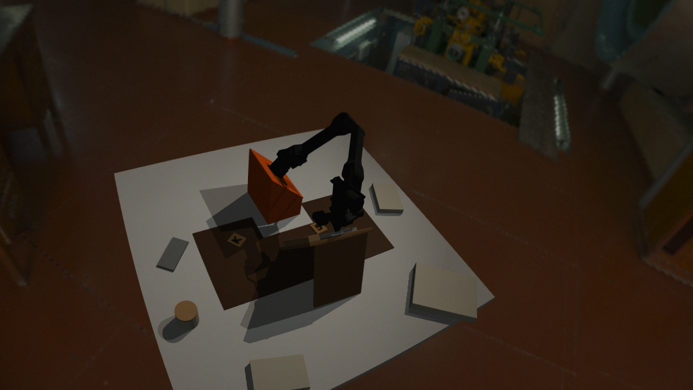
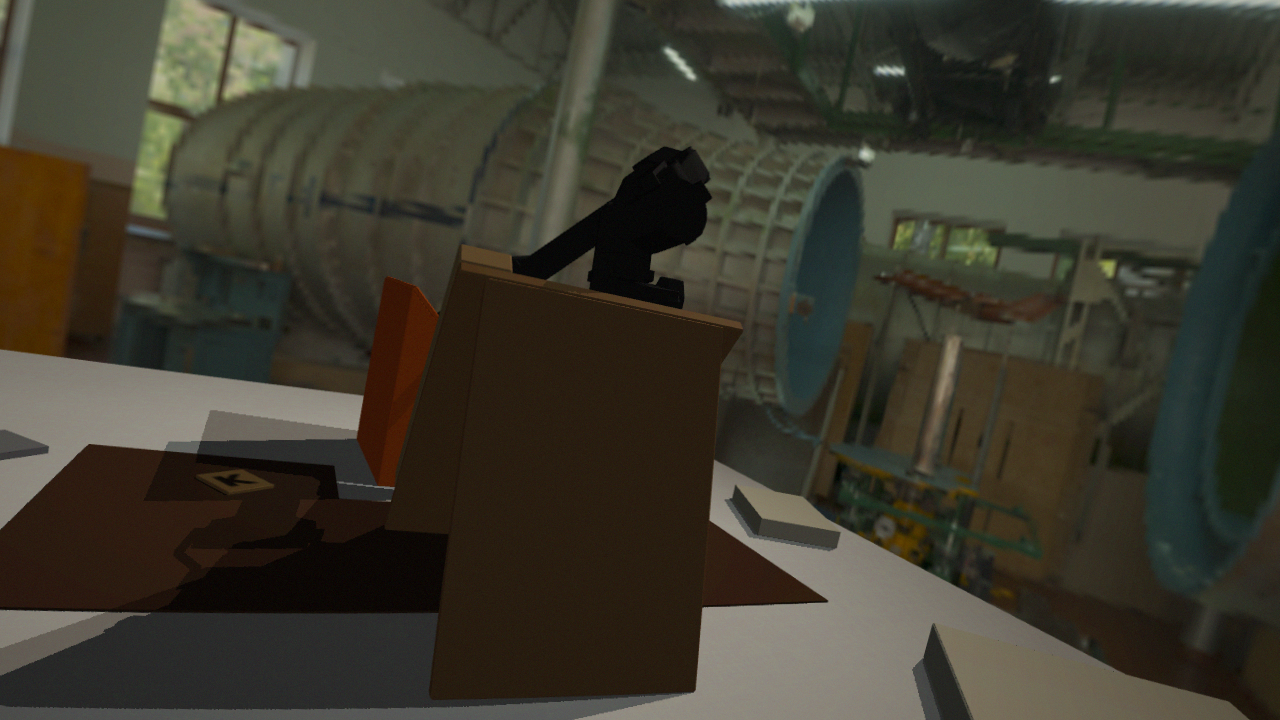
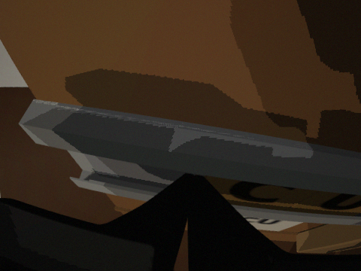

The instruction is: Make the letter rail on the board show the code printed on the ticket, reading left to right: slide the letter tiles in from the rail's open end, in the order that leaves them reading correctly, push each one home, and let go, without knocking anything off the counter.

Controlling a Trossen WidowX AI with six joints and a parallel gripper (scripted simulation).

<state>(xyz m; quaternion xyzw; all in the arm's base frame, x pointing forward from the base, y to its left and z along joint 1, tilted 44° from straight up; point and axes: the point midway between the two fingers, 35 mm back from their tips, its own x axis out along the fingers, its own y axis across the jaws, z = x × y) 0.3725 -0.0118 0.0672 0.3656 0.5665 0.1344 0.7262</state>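
Note:
The board (image 1: 339, 269) (image 2: 572, 483) stands with its grey rail (image 1: 340, 233) (image 3: 113, 129) across its sloping face. My gripper (image 1: 337, 228) (image 3: 192, 183) is shut and empty. Its tips are at the rail, just to the left of the C tile (image 3: 259, 193) in the wrist view. The U tile (image 3: 344, 202) sits to the right of C in the rail, cut by the frame edge. The white ticket (image 3: 280, 226) shows CU; the rest is hidden. The K tile (image 1: 236, 239) (image 2: 234, 481) lies flat on the brown mat. Another tile (image 1: 318, 227), its character partly hidden, lies behind the board.
An orange block (image 1: 273, 194) (image 2: 393, 385) carries the arm. Pale flat blocks (image 1: 443, 291) (image 1: 386, 197) (image 1: 278, 371) lie around the counter. A grey slab (image 1: 172, 254) and a round wooden-topped cylinder (image 1: 185, 311) stand near the left edge.

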